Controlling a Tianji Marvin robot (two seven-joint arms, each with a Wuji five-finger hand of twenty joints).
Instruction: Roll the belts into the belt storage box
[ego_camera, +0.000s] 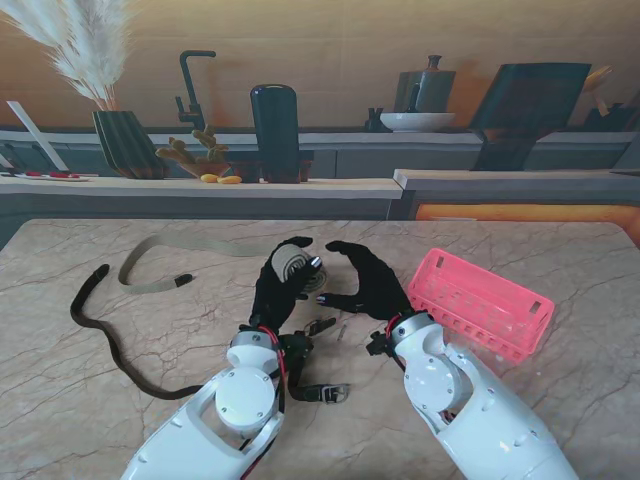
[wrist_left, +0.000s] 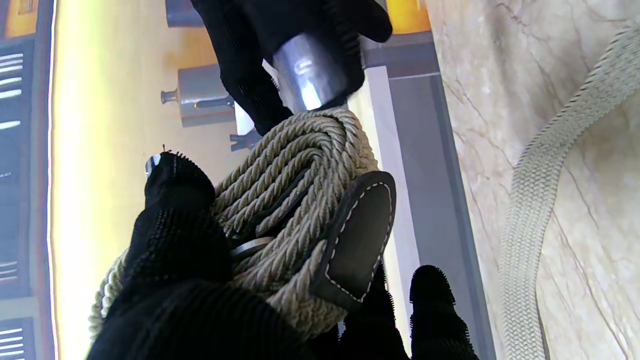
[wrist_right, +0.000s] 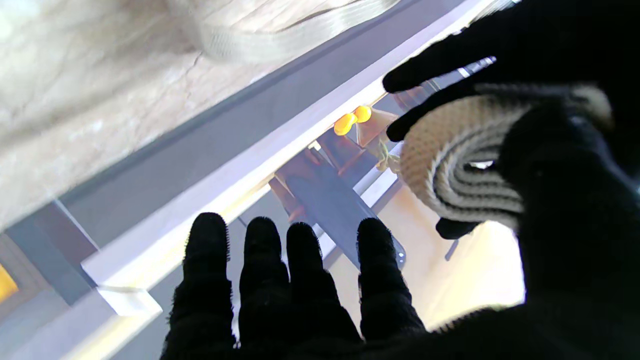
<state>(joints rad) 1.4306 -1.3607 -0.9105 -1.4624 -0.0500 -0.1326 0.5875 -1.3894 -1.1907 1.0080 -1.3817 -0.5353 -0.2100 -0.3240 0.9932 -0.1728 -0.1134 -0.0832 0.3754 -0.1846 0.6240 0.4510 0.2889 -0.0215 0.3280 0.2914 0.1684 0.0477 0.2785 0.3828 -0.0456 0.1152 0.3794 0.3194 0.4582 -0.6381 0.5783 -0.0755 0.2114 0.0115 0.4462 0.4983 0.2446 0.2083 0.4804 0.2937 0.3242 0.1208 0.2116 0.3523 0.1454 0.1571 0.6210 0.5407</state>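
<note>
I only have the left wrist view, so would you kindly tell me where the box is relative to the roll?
Observer: The pink box sits on the table, right of the right hand.
Operator: Thank you. Is that hand free?
Observer: Yes, it is open beside the roll. I cannot tell whether it touches the roll.
Operator: Any other belt I cannot see?
Observer: A dark belt lies unrolled at the left of the table.
</note>
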